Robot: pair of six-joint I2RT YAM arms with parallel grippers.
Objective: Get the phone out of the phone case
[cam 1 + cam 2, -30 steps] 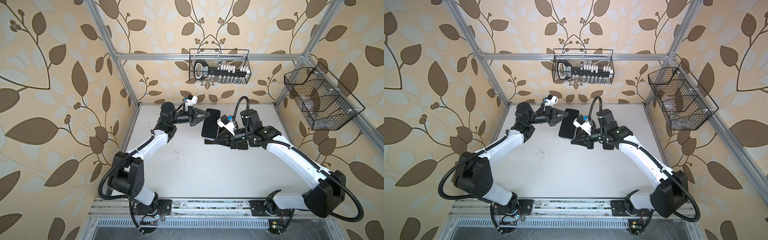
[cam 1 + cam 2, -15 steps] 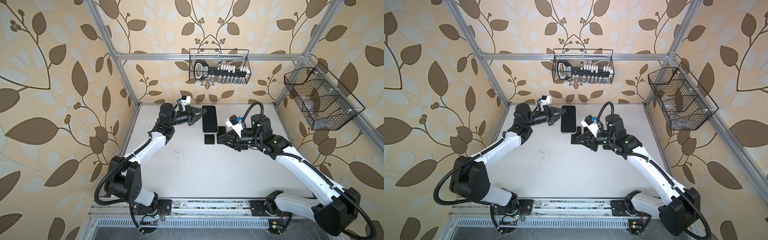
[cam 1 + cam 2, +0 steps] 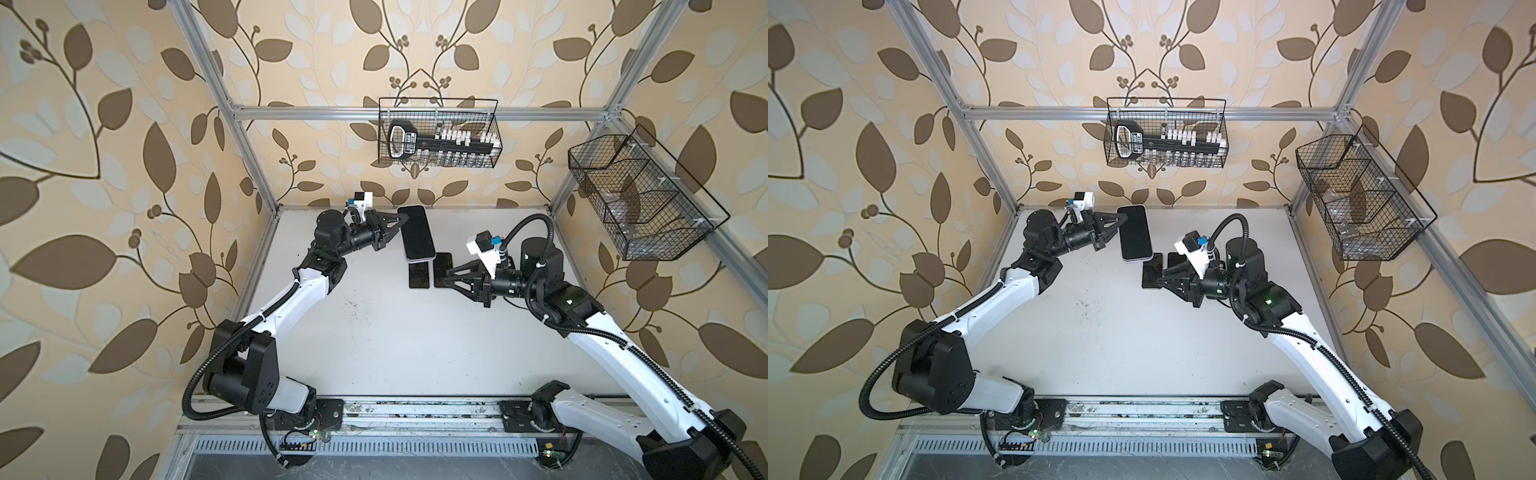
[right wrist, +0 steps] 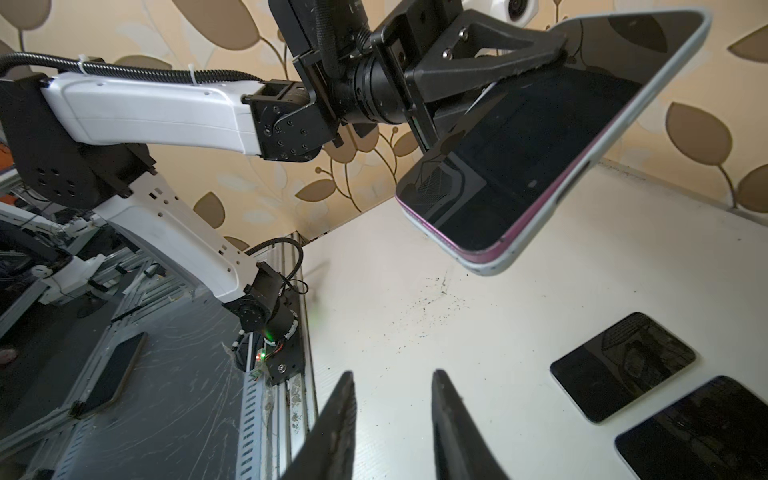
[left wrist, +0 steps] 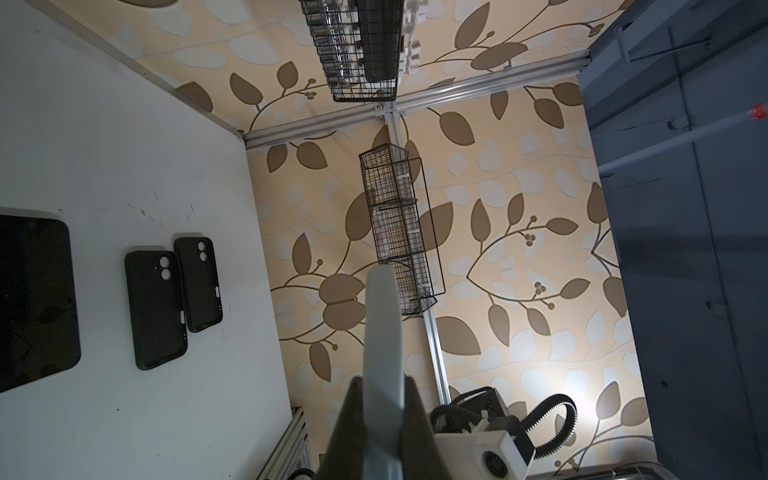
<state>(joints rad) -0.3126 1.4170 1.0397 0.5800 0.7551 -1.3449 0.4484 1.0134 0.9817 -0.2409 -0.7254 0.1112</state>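
**Holding the cased phone up for the right arm**

Left gripper [image 3: 397, 219] is clamped on a long edge of the phone [image 3: 417, 235], holding it in the air over the back of the table [image 3: 374, 332]. Its long axis runs from the back wall toward the front, free short end nearest the right gripper [image 3: 448, 279], which sits near it on the front side, fingers spread and empty. Pale phone case [image 4: 492, 268] is on, purple rim peeking at that near corner, so I'm guessing that's where to peel.
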